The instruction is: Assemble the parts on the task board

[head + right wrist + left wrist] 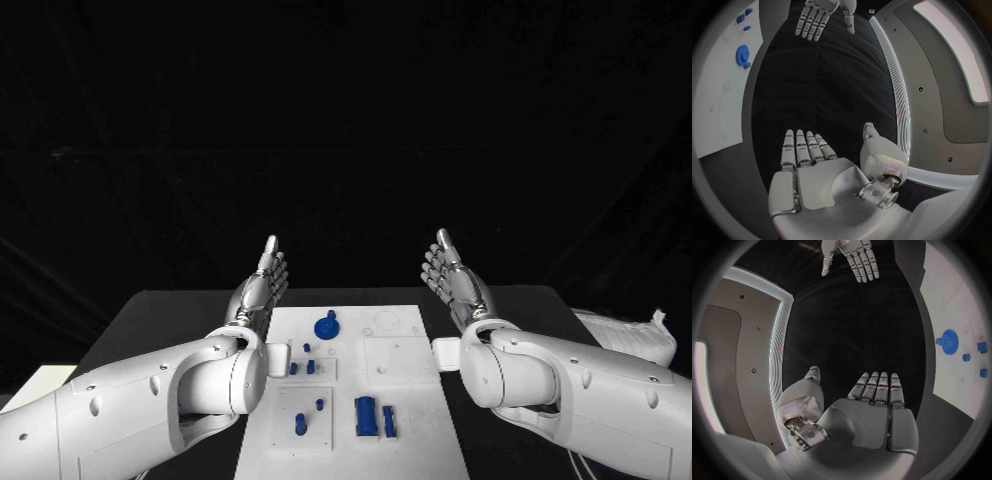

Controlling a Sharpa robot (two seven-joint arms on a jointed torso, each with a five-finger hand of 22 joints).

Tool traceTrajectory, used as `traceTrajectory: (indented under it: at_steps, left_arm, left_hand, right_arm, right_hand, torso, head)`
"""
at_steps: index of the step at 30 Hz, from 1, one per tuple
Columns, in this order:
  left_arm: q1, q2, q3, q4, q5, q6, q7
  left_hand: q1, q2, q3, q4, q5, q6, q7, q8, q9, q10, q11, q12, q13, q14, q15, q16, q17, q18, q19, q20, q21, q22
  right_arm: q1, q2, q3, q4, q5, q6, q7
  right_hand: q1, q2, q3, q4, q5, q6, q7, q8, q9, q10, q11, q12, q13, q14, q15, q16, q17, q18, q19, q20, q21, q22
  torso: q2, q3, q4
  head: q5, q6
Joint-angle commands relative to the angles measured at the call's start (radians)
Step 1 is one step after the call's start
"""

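Your left robot hand and right robot hand hover flat, released and holding nothing, flanking the task board on the surface. Blue parts sit on it; whether assembly is starting or finished, you can't judge.

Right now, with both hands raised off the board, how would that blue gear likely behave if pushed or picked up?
The blue gear looks like rigid plastic, so probably stiff and light. It lies flat on the task board, so a push should slide it, not roll it. Its low profile may make it awkward for fingers to pinch.
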State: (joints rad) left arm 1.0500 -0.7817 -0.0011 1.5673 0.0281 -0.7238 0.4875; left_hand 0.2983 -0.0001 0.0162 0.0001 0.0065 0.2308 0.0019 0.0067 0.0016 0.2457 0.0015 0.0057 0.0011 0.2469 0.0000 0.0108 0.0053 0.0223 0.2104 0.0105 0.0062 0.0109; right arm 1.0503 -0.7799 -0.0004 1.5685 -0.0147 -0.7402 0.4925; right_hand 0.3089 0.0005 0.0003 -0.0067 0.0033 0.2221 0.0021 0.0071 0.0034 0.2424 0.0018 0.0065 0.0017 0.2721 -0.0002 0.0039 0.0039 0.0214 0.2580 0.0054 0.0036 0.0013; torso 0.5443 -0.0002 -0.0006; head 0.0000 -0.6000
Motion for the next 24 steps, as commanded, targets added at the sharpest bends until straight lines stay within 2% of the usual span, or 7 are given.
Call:
traceTrajectory:
  at_steps: [1, 17, 18, 19, 24]
  left_arm:
    - [0.0, 0.002, 0.001, 0.003, -0.028, -0.046, 0.033]
    - [0.0, 0.002, 0.001, 0.003, -0.028, -0.046, 0.033]
    - [0.0, 0.002, 0.001, 0.003, -0.028, -0.046, 0.033]
    - [0.0, 0.002, 0.001, 0.003, -0.028, -0.046, 0.033]
    - [0.0, 0.002, 0.001, 0.003, -0.028, -0.046, 0.033]
  left_hand:
    - [-0.095, 0.0, -0.016, 0.0, -0.007, -0.074, -0.002, -0.007, -0.002, -0.079, -0.002, -0.006, -0.001, -0.079, 0.0, -0.011, -0.005, -0.022, -0.067, -0.011, -0.006, -0.011]
    - [-0.19, 0.0, -0.016, 0.0, -0.007, -0.149, -0.002, -0.007, -0.002, -0.158, -0.002, -0.006, -0.001, -0.16, 0.0, -0.011, -0.005, -0.022, -0.134, -0.011, -0.006, -0.011]
    - [-0.211, 0.0, -0.016, 0.0, -0.007, -0.231, -0.002, -0.007, -0.002, -0.174, -0.002, -0.006, -0.001, -0.176, 0.0, -0.011, -0.005, -0.022, -0.21, -0.011, -0.006, -0.011]
    - [-0.298, 0.0, -0.016, 0.0, -0.007, -0.231, -0.002, -0.007, -0.002, -0.246, -0.002, -0.006, -0.001, -0.247, 0.0, -0.011, -0.005, -0.022, -0.21, -0.011, -0.006, -0.011]
    - [-0.298, 0.0, -0.016, 0.0, -0.007, -0.231, -0.002, -0.007, -0.002, -0.246, -0.002, -0.006, -0.001, -0.247, 0.0, -0.011, -0.005, -0.022, -0.21, -0.011, -0.006, -0.011]
  right_arm:
    - [0.0, 0.0, 0.0, 0.001, 0.015, -0.03, 0.028]
    - [0.0, 0.0, 0.0, 0.001, 0.015, -0.03, 0.028]
    - [0.0, 0.0, 0.0, 0.001, 0.015, -0.03, 0.028]
    - [0.0, 0.0, 0.0, 0.001, 0.015, -0.03, 0.028]
    - [0.0, 0.0, 0.0, 0.001, 0.015, -0.03, 0.028]
  right_hand:
    - [-0.099, -0.001, 0.0, 0.007, -0.003, -0.071, -0.002, -0.007, -0.003, -0.077, -0.002, -0.007, -0.002, -0.087, 0.0, -0.004, -0.004, -0.021, -0.082, -0.005, -0.004, -0.001]
    - [-0.195, -0.001, 0.0, 0.007, -0.003, -0.141, -0.002, -0.007, -0.003, -0.153, -0.002, -0.007, -0.002, -0.174, 0.0, -0.004, -0.004, -0.021, -0.162, -0.005, -0.004, -0.001]
    - [-0.218, -0.001, 0.0, 0.007, -0.003, -0.222, -0.002, -0.007, -0.003, -0.17, -0.002, -0.007, -0.002, -0.193, 0.0, -0.004, -0.004, -0.021, -0.181, -0.005, -0.004, -0.001]
    - [-0.309, -0.001, 0.0, 0.007, -0.003, -0.222, -0.002, -0.007, -0.003, -0.242, -0.002, -0.007, -0.002, -0.272, 0.0, -0.004, -0.004, -0.021, -0.258, -0.005, -0.004, -0.001]
    - [-0.309, -0.001, 0.0, 0.007, -0.003, -0.222, -0.002, -0.007, -0.003, -0.242, -0.002, -0.007, -0.002, -0.272, 0.0, -0.004, -0.004, -0.021, -0.258, -0.005, -0.004, -0.001]
  torso:
    - [0.0, 0.0002, 0.0006]
    - [0.0, 0.0002, 0.0006]
    - [0.0, 0.0002, 0.0006]
    - [0.0, 0.0002, 0.0006]
    - [0.0, 0.0002, 0.0006]
  head:
    - [0.0, 0.0]
    - [0.0, 0.0]
    - [0.0, 0.0]
    - [0.0, 0.0]
    - [0.0, 0.0]
